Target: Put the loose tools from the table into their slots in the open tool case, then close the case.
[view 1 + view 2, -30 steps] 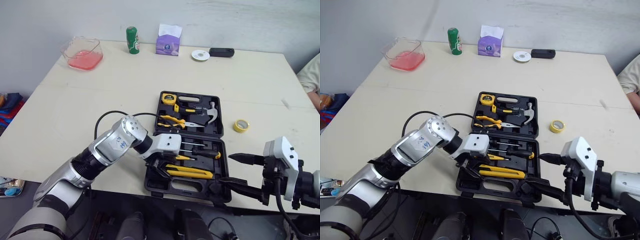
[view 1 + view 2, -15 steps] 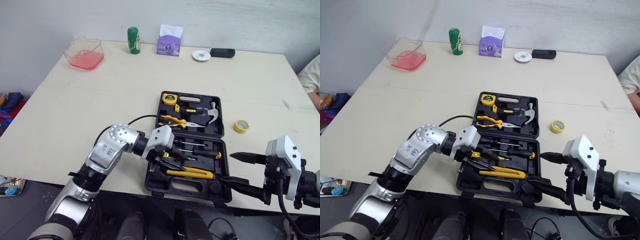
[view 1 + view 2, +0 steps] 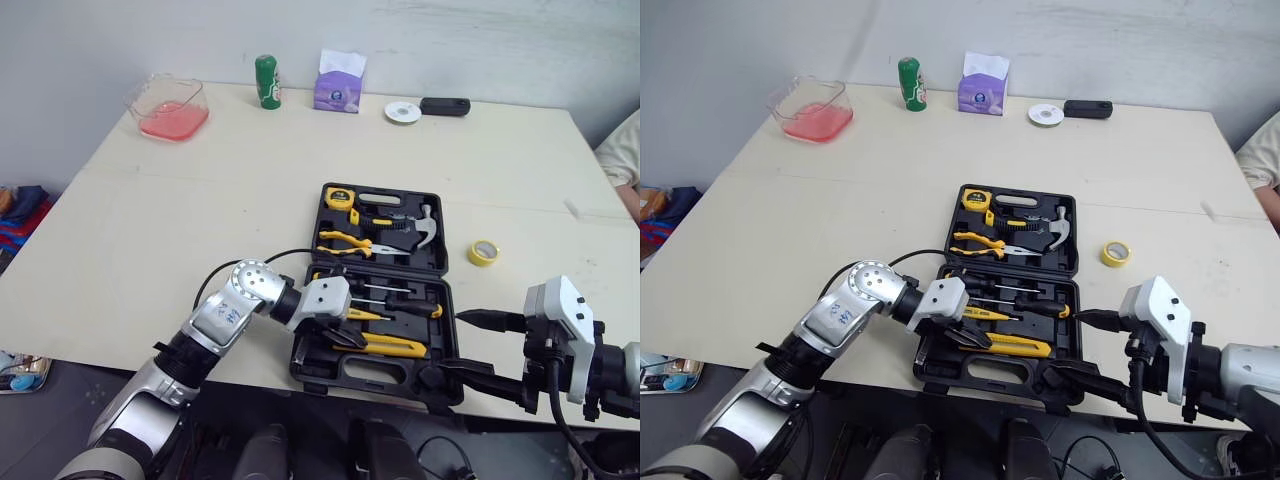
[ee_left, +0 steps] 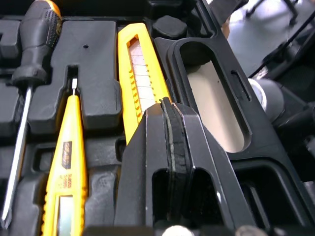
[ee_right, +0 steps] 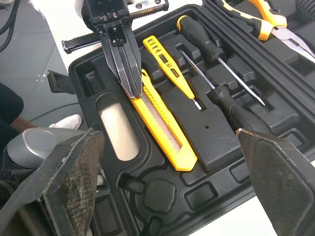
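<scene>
While pinched shut, had left pincer (image 5: 132, 92) right over long yellow plastic box cutter (image 5: 165, 130); had right pincer (image 3: 442, 346) gaping, empty.

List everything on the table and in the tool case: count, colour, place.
table: one, cream, under everything
tool case: one, black, open, near edge
tape measure: one, yellow, case's far half
pliers: one, yellow-handled, far half
hammer: one, silver-headed, far half
screwdrivers: two, black-handled, near half
tester pen: one, yellow, near half
utility knife: one, yellow, near half
tape roll: one, yellow, right of case
bottle: one, green, far edge
tissue pack: one, purple, far edge
container: one, clear, pink contents, far-left corner
disc: one, white, far edge
device: one, black, beside disc
left claw: one, black, shut, over utility knife
right claw: one, black, open, case's near-right corner
</scene>
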### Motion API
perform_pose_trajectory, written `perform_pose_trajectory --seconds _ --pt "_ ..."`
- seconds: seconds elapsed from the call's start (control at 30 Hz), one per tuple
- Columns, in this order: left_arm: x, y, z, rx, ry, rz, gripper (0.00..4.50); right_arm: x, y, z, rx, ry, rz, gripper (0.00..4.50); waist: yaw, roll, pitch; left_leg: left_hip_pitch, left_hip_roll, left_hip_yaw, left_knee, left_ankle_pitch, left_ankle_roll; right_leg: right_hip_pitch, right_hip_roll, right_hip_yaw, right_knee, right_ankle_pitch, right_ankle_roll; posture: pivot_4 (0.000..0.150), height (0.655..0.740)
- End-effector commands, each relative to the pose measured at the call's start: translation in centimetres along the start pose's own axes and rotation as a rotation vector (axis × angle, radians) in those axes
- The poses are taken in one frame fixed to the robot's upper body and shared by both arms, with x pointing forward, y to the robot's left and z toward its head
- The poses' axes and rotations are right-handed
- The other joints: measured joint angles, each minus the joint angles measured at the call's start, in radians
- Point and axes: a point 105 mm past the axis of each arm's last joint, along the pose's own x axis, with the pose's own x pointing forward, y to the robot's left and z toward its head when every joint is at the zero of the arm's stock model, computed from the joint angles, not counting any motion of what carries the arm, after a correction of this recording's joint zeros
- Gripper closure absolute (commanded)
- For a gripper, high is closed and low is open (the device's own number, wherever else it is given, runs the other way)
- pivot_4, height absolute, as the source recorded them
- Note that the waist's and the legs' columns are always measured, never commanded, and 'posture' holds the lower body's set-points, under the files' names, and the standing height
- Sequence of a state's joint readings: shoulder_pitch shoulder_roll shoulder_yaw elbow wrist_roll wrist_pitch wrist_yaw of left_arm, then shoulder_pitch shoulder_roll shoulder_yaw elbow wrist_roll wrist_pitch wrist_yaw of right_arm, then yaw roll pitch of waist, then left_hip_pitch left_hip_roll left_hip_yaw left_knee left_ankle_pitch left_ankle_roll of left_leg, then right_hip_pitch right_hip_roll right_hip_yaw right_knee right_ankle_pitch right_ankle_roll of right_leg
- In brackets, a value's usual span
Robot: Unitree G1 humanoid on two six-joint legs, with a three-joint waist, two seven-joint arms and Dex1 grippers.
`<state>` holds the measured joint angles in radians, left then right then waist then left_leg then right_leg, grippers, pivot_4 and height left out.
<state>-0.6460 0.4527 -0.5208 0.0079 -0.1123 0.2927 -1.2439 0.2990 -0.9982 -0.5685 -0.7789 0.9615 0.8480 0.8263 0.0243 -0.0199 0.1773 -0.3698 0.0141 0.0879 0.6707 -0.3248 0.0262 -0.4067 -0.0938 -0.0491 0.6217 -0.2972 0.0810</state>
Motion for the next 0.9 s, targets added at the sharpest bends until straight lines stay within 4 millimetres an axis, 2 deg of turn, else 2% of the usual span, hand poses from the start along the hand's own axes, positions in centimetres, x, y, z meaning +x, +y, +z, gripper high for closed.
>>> perform_pose_trajectory --seconds 0.03,0.17,0.3,0.37,0.4,0.43,0.53,0.57,0.63,0.77,0.8,0.83,0.87,0.9 --pt "0.6 -1.2 -4.9 -0.111 0.231 -0.026 4.42 0.0 0.4 0.4 -0.038 -0.011 0.009 0.00 0.000 0.000 -0.005 0.000 0.000 0.000 0.000 0.000 0.000 0.001 0.000 0.000 0.000 0.000 0.000 0.150 0.7400" --pt "0.8 -1.2 -5.1 -0.103 0.243 -0.034 4.42 0.0 0.3 0.3 -0.039 -0.004 0.004 0.00 -0.001 -0.002 -0.014 0.004 0.000 -0.002 -0.001 -0.004 0.007 0.006 0.000 -0.001 -0.002 0.000 0.000 0.150 0.7400" --pt "0.9 -0.7 -4.6 -0.071 0.216 -0.015 4.42 -0.1 0.1 0.0 -0.039 0.005 -0.003 0.00 -0.001 -0.001 -0.015 0.016 0.001 -0.002 -0.005 -0.007 0.007 0.016 -0.001 0.000 -0.006 -0.001 -0.001 0.150 0.7400" --pt "0.6 -0.5 -3.3 -0.048 0.137 -0.006 4.42 -0.2 -0.1 -0.1 -0.042 0.009 -0.016 0.00 -0.001 -0.001 -0.015 0.016 0.001 -0.002 -0.005 -0.008 0.007 0.016 -0.001 0.000 -0.006 -0.001 -0.001 0.150 0.7400" --pt "0.0 -0.4 -2.1 -0.043 0.052 0.010 4.42 -0.4 -0.4 -0.2 -0.042 0.009 -0.034 0.00 -0.001 -0.001 -0.015 0.015 0.001 -0.002 -0.005 -0.008 0.007 0.016 -0.001 0.000 -0.006 -0.001 -0.001 0.150 0.7400" --pt "-0.8 -0.4 -1.0 -0.052 -0.024 0.029 4.17 -0.7 -0.7 -0.3 -0.038 0.008 -0.055 0.00 -0.002 -0.001 -0.015 0.015 0.001 -0.002 -0.005 -0.007 0.007 0.016 -0.001 0.000 -0.006 -0.001 -0.001 0.150 0.7400" --pt "-4.0 -1.4 0.5 -0.126 -0.155 0.049 3.17 -2.1 -2.1 -0.9 -0.024 0.014 -0.137 0.00 -0.011 -0.001 -0.012 0.012 0.002 -0.002 -0.005 -0.007 0.006 0.012 -0.001 0.000 -0.005 -0.001 -0.002 0.150 0.7400" --pt "-5.9 -1.9 0.4 -0.179 -0.186 0.076 2.76 -3.1 -3.0 -1.3 -0.013 0.022 -0.191 0.00 -0.013 0.000 -0.012 0.010 0.002 -0.003 -0.006 -0.006 0.004 0.010 -0.001 -0.001 -0.005 -0.001 -0.002 0.150 0.7400" --pt "-9.2 -2.6 -0.5 -0.257 -0.194 0.164 1.93 -5.1 -4.4 -2.1 0.007 0.036 -0.283 0.00 -0.017 0.002 -0.010 0.009 0.002 -0.004 -0.006 -0.003 -0.002 0.009 -0.001 -0.002 -0.005 -0.001 -0.002 0.150 0.7400" --pt "-12.6 -3.1 -2.5 -0.361 -0.149 0.312 0.21 -7.7 -5.7 -3.2 0.030 0.052 -0.372 0.00 -0.018 0.003 -0.010 0.010 0.002 -0.004 -0.006 -0.004 0.000 0.010 -0.002 -0.002 -0.005 -0.002 -0.003 0.150 0.7400" --pt "-13.4 -3.2 -3.0 -0.381 -0.141 0.350 0.04 -8.2 -5.9 -3.5 0.034 0.058 -0.390 0.00 -0.017 0.004 -0.009 0.011 0.002 -0.004 -0.006 -0.006 0.004 0.011 -0.002 -0.002 -0.005 -0.002 -0.003 0.150 0.7400" --pt "-17.0 -3.0 -4.8 -0.454 -0.126 0.535 0.04 -10.2 -7.1 -4.3 0.063 0.062 -0.476 0.00 -0.015 0.004 -0.009 0.011 0.002 -0.004 -0.006 -0.007 0.004 0.012 -0.002 -0.002 -0.006 -0.002 -0.003 0.150 0.7400" --pt "-19.8 -3.3 -6.0 -0.503 -0.117 0.668 0.04 -11.6 -7.8 -4.9 0.085 0.065 -0.537 0.00 -0.017 0.004 -0.008 0.011 0.002 -0.004 -0.006 -0.007 0.004 0.012 -0.002 -0.002 -0.006 -0.002 -0.003 0.150 0.7400" --pt "-21.4 -3.6 -6.7 -0.531 -0.113 0.749 0.04 -12.6 -8.2 -5.4 0.099 0.066 -0.573 0.00 -0.019 0.004 -0.007 0.011 0.002 -0.004 -0.007 -0.007 0.004 0.011 -0.002 -0.002 -0.006 -0.002 -0.003 0.150 0.7400"
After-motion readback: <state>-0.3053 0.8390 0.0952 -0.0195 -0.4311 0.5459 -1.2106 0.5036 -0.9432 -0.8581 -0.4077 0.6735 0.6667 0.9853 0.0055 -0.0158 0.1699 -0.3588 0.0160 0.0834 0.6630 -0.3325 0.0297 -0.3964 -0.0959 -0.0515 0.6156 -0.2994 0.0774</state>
